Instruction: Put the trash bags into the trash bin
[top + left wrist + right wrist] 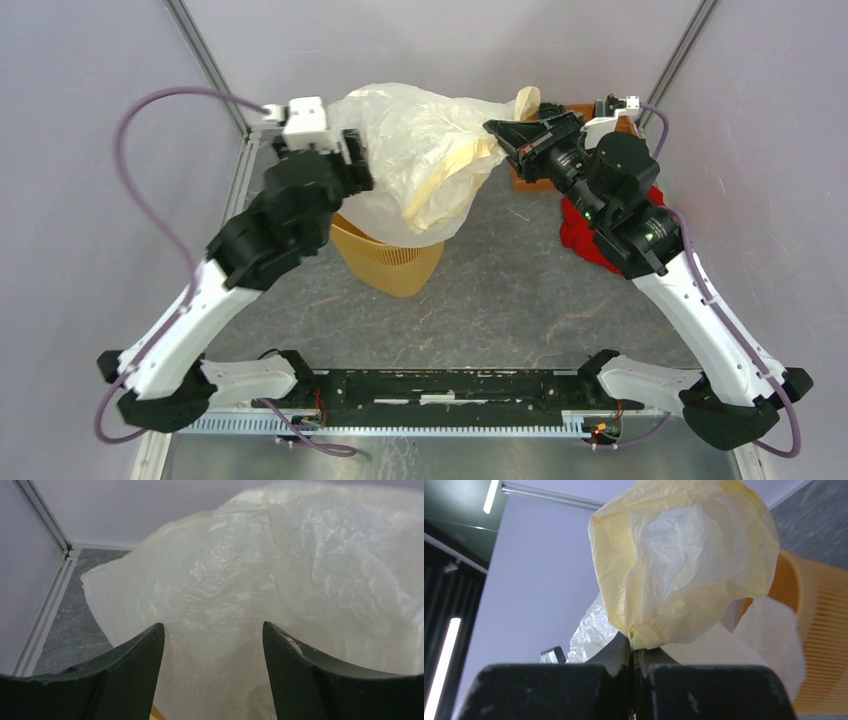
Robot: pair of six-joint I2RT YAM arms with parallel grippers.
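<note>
The trash bag is a big crinkly cream-white film held up in the air at the back middle. My right gripper is shut on a bunched yellowish fold at its right side; in the right wrist view that fold balloons above the closed gripper. My left gripper is at the bag's left flank, jaws wide apart. The left wrist view has the bag filling the space beyond the open gripper. The orange-yellow lattice trash bin sits under the bag, its top hidden by film and by my left arm; the trash bin also shows at the right.
A red cloth lies on the table under my right arm. A brown-orange tray sits behind it at the back right. Metal frame posts and pale walls close in the back corners.
</note>
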